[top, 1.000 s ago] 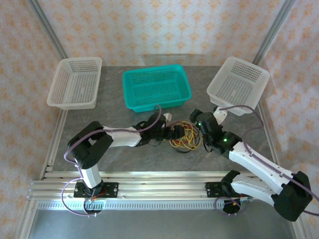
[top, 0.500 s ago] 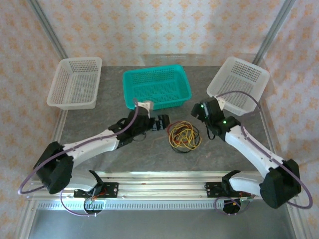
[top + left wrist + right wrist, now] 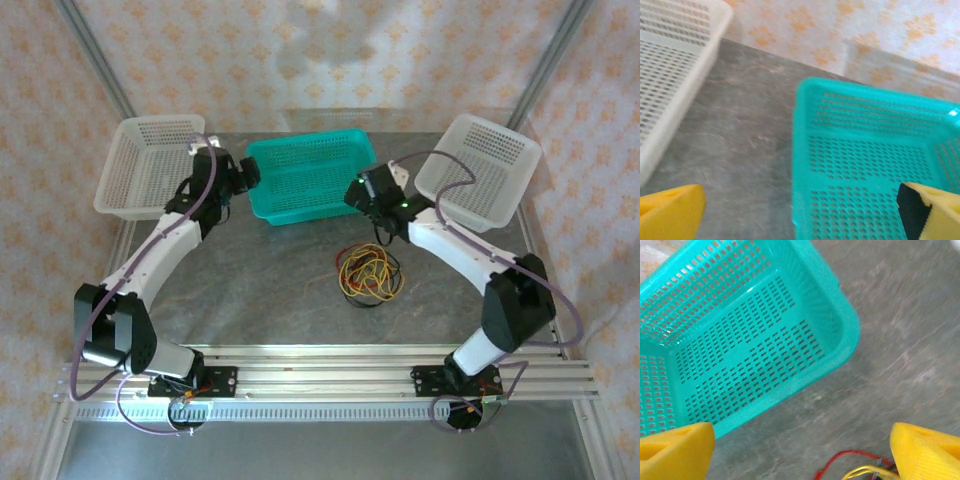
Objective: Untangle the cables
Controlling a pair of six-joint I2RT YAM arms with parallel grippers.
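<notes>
Fingers of our left gripper and right gripper stand wide apart and empty by the teal basket, so we judge nothing done: the cables lie knotted together on the table.

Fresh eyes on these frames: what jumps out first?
The tangled yellow, red and black cables lie mid-table, touched by neither arm. Behind them sits a teal basket flanked by two white baskets. The left gripper and right gripper hover open, one at each side of it.
</notes>
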